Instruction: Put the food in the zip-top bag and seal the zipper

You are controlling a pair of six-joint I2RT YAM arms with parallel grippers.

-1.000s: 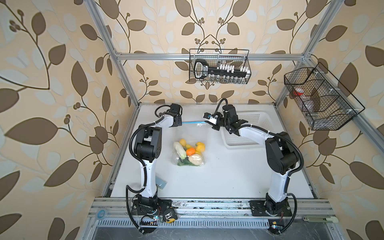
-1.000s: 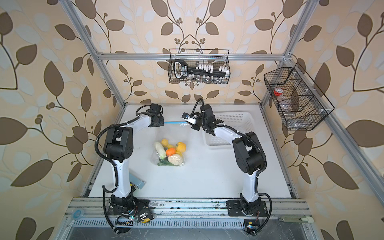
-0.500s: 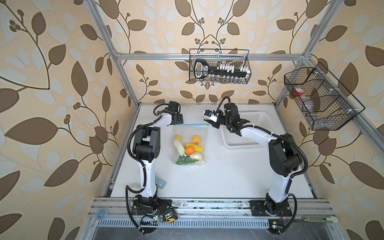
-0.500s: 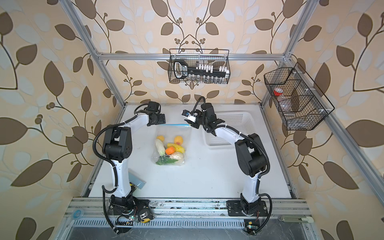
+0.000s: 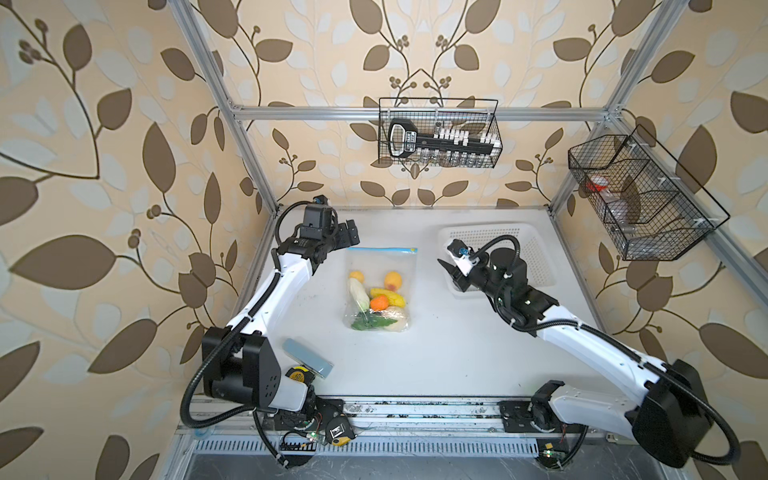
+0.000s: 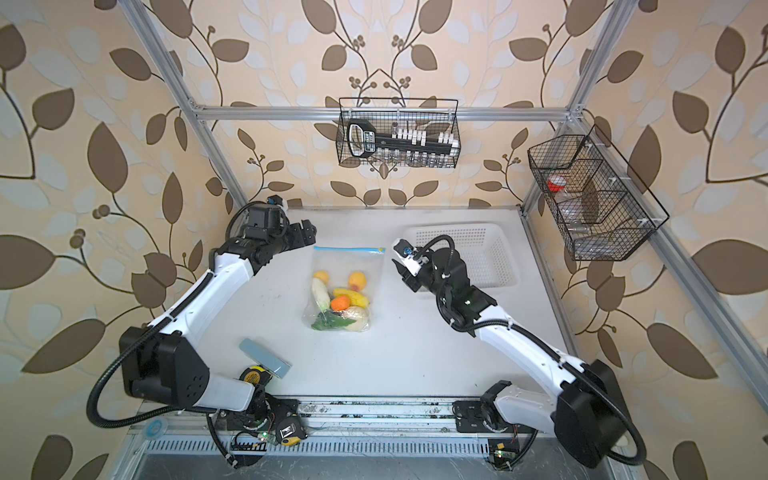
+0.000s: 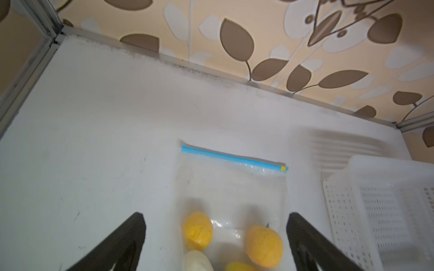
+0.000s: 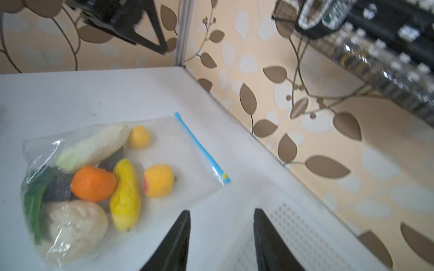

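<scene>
- Nearest the front edge of the table (image 5: 457, 361), on the left, lies a grey-blue slab (image 5: 307, 358); a yellow tape measure (image 5: 296, 375) sits against its near end.
- Mid-table lies the bag (image 5: 384, 262), flat, with neither gripper touching it; all the food is inside, bunched toward the near end.
- Nearest in the bunch are the greens (image 5: 368, 322) and a beige lump (image 5: 397, 323); behind them lie the orange (image 5: 379, 304), the corn (image 5: 388, 296) and a pale vegetable (image 5: 358, 292); dark pieces (image 8: 58, 187) show under these in the right wrist view; farthest are the lemon (image 5: 356, 276) and the peach (image 5: 392, 280), side by side and apart.
- Right of the bag, the right gripper (image 5: 445, 266) hangs over the near left corner of the white basket (image 5: 490, 229); its jaws are parted and hold nothing.
- Along the bag's far edge runs the zipper (image 5: 380, 249), straight and flat; its yellow tab (image 5: 413, 250) is at the end toward the basket; whether it is pressed shut all along, I cannot tell.
- Just off the bag's far left corner hovers the left gripper (image 5: 347, 235), jaws released wide and empty; in its wrist view the fingers (image 7: 131, 234) frame the lemon and peach.
- Farthest, two wire racks hang on the walls, one at the back (image 5: 438, 133) and one on the right (image 5: 640, 195).
</scene>
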